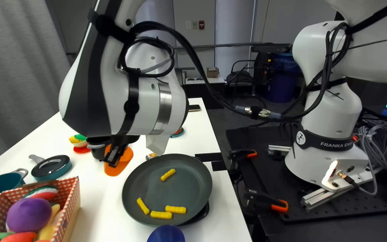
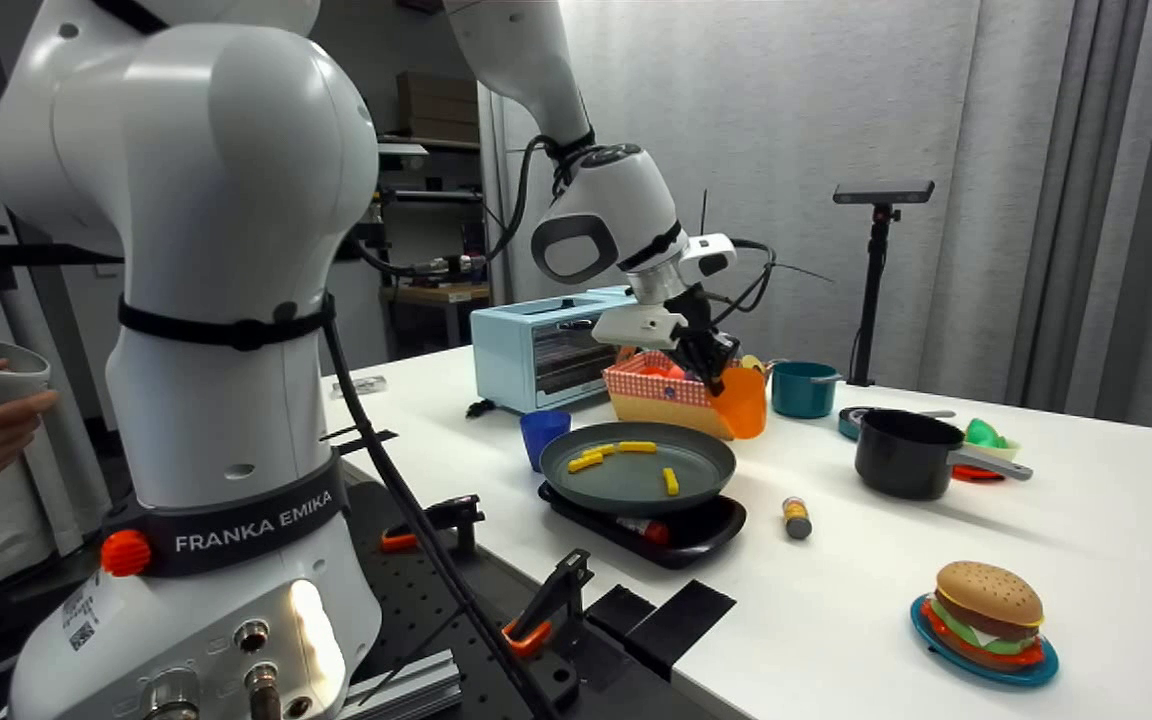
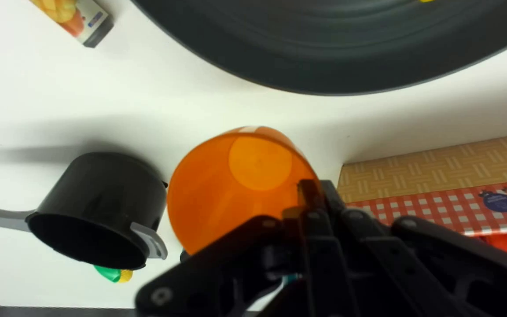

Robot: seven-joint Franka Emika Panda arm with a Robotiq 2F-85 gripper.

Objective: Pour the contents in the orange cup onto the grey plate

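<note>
Here, note cup point(image 3: 227, 189) pinched by one wall in gripper point(image 3: 321, 193), presumably to leave the mouth clear for pouring. Held beside plate point(image 1: 170, 191), likely to avoid disturbing sticks point(image 1: 175, 209) on it.

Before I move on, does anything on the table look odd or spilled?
A small capped bottle lies on its side rather than standing, and a red-ended object is oddly tucked under the grey plate, in the black tray. Nothing looks spilled.
</note>
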